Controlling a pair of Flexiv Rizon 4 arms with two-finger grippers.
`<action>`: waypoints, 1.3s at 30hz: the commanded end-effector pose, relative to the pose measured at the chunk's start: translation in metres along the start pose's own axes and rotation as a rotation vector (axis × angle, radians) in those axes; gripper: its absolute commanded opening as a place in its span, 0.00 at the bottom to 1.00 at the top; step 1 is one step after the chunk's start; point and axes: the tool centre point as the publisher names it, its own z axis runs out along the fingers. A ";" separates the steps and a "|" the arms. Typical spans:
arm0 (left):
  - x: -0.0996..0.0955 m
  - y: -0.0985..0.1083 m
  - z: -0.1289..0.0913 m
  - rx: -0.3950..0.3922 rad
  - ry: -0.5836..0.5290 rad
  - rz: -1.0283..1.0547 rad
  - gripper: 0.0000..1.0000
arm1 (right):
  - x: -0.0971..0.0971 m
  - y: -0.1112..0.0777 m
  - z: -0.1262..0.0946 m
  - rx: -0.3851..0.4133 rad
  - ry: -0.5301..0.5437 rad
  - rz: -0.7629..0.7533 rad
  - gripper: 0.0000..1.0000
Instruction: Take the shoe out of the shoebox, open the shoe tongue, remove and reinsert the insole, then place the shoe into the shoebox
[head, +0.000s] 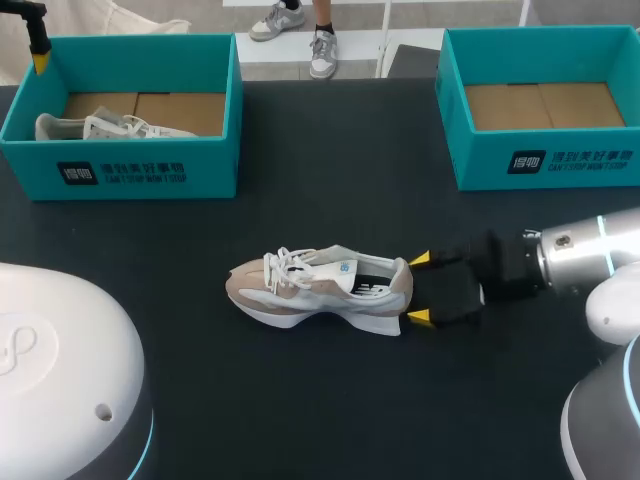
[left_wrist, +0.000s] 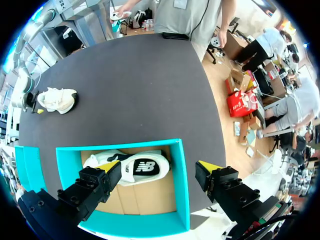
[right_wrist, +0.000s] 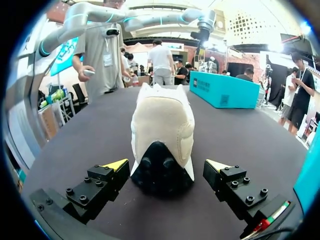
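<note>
From above, the shoe (head: 320, 290) stands on its sole near the middle of the dark table (head: 330, 140), out of either box, toe toward my left side and heel toward my right arm. My right gripper (head: 420, 288) sits at that heel with its fingers spread, one yellow tip on each side of the heel, close to it but not clamping it. My left gripper (head: 38, 45) hangs over the far outer corner of the left shoebox (head: 120, 172), where a second shoe (head: 110, 127) lies against the near wall. I cannot tell its state from here. The right shoebox (head: 540, 160) stands at the far right of the table, its cardboard floor showing. In the left wrist view, my left gripper (left_wrist: 160, 172) is wide open above the left shoebox (left_wrist: 67, 155) and holds nothing. The second shoe (left_wrist: 135, 167) lies inside the box under it, and the shoe (left_wrist: 57, 100) on the table sits well apart, beyond the box. In the right wrist view, my right gripper (right_wrist: 166, 165) is spread with the shoe's (right_wrist: 162, 125) dark heel between its fingers. There is a sliver of table on each side, so it is not pinching. The left shoebox (right_wrist: 225, 90) stands well beyond the toe.
</note>
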 end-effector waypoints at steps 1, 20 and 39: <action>0.001 0.000 0.000 0.001 0.001 0.001 1.00 | -0.002 -0.001 0.015 -0.002 0.009 0.001 1.00; 0.001 0.000 0.000 0.001 0.001 0.001 1.00 | 0.001 0.008 0.061 -0.061 0.009 0.012 1.00; 0.001 0.000 0.000 0.001 0.001 0.001 1.00 | 0.003 0.006 0.055 -0.051 0.036 -0.016 0.00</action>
